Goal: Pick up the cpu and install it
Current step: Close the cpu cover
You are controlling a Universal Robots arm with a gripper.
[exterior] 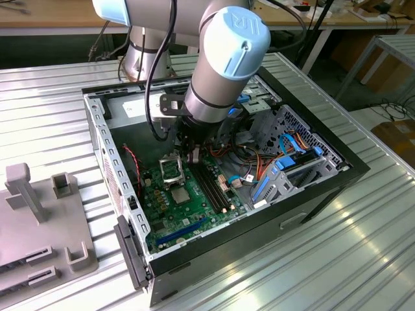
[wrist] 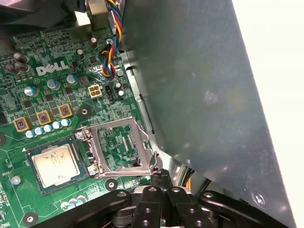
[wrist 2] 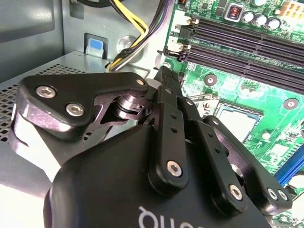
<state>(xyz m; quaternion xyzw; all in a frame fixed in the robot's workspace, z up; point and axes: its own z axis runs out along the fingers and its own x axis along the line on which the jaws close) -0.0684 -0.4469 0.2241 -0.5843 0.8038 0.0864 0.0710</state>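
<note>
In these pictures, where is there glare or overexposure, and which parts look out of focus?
In the first wrist view, the area beyond the grey metal wall is washed out white, while the cpu, a small flat square chip with a silver-grey top, is sharp. In the second wrist view, the black gripper up close looks soft. In the exterior view, the ribbed metal table shows bright reflections.

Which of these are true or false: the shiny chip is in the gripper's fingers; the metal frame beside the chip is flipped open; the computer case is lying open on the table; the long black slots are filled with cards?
1. The cpu is held by the gripper. False: it lies flat in its seat on the green motherboard, and the fingers, closed together, carry nothing.
2. The socket frame beside it is flipped open. True.
3. The computer case lies open on the metal table. True.
4. The memory slots hold cards. False: they are empty.
</note>
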